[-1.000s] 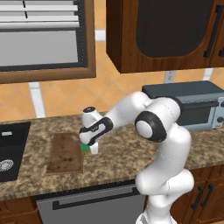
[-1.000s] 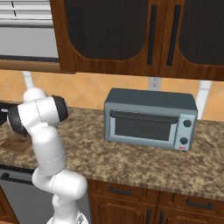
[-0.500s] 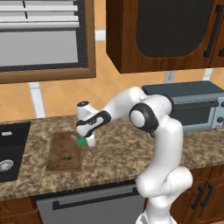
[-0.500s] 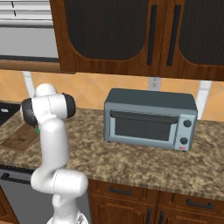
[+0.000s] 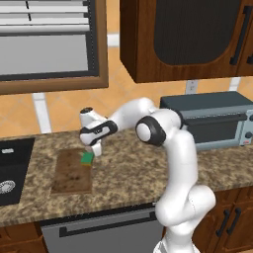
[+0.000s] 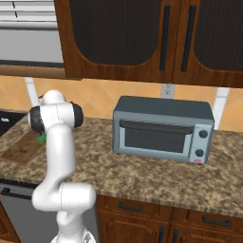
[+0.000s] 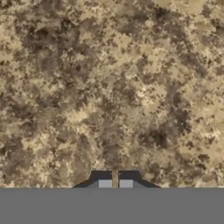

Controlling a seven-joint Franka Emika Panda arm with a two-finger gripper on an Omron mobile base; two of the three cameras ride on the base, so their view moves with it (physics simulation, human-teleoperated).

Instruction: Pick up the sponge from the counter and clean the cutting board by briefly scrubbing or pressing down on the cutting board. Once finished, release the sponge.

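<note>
Tool (image 5: pixel 90 154) low over cutting board (image 5: pixel 71 173), gripping sponge (image 5: pixel 87 157)

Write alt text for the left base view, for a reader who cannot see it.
A white robot arm reaches left over a speckled granite counter, its gripper holding a green sponge at the right edge of a brown wooden cutting board. A black sink lies at far left and a grey toaster oven behind the arm at right, under dark wooden cabinets.

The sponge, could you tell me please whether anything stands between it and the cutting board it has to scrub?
Nothing visible does. In the left base view the sponge sits under the hand at the right edge of the cutting board, with no other thing on the board's bare surface.
</note>
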